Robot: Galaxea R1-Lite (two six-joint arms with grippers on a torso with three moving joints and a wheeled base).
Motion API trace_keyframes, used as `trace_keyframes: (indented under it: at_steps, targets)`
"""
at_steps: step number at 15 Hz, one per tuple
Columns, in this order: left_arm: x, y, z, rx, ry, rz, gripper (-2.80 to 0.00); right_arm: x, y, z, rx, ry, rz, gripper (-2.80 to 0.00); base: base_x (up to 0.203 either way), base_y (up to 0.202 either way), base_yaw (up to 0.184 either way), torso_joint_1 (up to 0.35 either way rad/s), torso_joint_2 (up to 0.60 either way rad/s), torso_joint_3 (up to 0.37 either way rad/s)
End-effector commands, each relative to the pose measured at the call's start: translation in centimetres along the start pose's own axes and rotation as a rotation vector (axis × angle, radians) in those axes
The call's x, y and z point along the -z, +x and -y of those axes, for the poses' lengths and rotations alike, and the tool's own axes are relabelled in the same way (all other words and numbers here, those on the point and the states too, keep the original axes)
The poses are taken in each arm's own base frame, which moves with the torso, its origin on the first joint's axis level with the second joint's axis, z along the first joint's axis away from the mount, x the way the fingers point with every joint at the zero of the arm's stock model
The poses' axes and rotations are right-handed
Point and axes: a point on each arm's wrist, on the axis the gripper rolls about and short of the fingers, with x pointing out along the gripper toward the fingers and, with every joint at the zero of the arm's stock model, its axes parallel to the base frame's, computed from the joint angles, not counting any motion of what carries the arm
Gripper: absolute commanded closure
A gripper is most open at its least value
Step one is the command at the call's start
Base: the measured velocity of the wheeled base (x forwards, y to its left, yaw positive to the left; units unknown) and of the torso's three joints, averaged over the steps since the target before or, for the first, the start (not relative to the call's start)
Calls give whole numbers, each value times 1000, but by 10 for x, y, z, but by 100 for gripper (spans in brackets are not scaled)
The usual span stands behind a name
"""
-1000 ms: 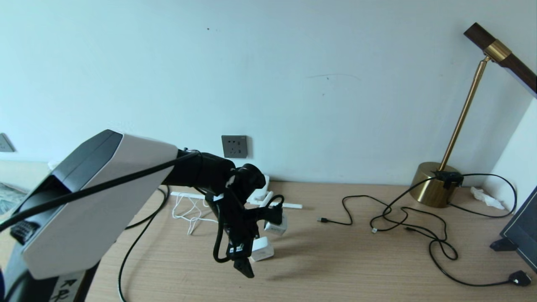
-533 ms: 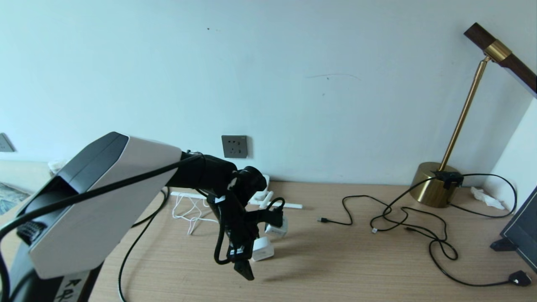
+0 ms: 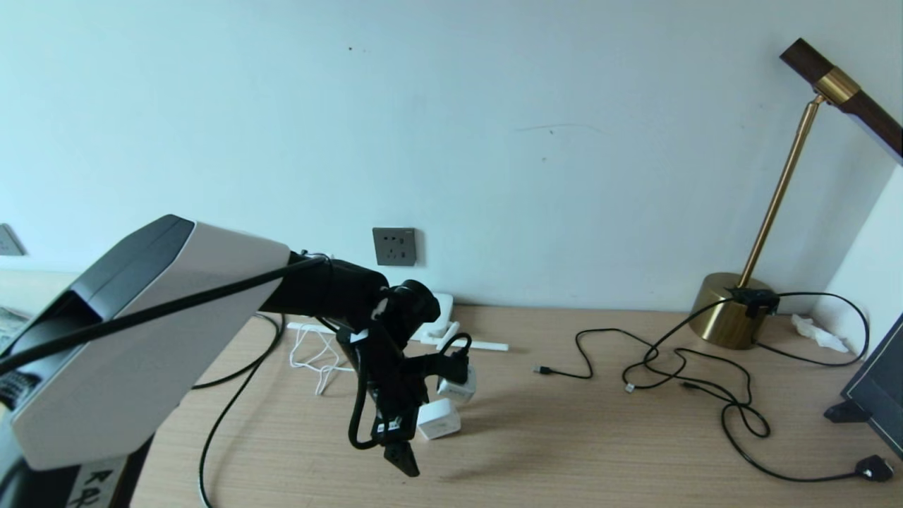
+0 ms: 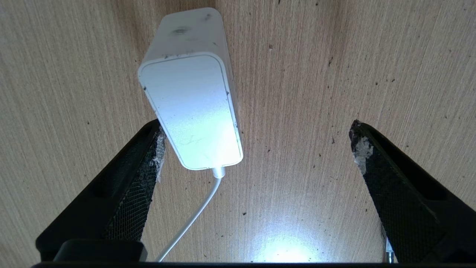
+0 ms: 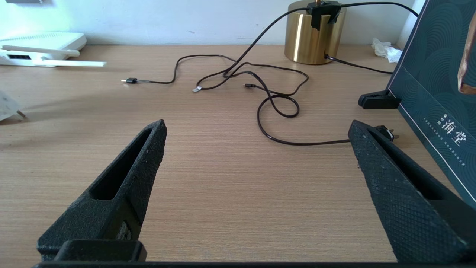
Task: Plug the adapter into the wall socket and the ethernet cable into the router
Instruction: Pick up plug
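Left gripper (image 4: 256, 156) spread wide above the adapter (image 4: 193, 108), nothing pinched.

Its wrist view shows the adapter beside one finger (image 4: 122, 193) on the surface (image 4: 334, 74); the right gripper (image 5: 256, 163), spread and empty, appears only in its own view, the router (image 5: 41, 46) far ahead.

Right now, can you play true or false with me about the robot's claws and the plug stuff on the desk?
1. The left claw is squeezing the white plug. False: it is open, and the plug lies on the desk beside one finger.
2. The wall socket has nothing plugged in. True.
3. The right claw is open and holds nothing. True.
4. The gold lamp stands at the desk's left end. False: it stands at the right end.
5. The white plug's cord is black. False: it is white.
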Motion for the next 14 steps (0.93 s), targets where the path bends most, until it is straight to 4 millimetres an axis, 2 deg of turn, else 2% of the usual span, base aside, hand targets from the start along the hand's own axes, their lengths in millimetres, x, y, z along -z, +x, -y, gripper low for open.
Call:
trace_keyframes:
  at_steps: [1, 6, 10, 14]
  targets:
    - [0, -3, 1, -2, 7, 3, -280, 0, 0, 0, 0, 0, 0, -280, 0, 0, 0, 0, 0, 0]
    - [3, -7, 6, 0, 4, -4, -280, 0, 0, 0, -1, 0, 0, -280, 0, 0, 0, 0, 0, 0]
    - [14, -17, 9, -8, -21, -6, -280, 0, 0, 0, 1, 0, -1, -280, 0, 0, 0, 0, 0, 0]
    - [20, -16, 5, -51, -29, 13, -280, 0, 0, 0, 0, 0, 0, -280, 0, 0, 0, 0, 0, 0]
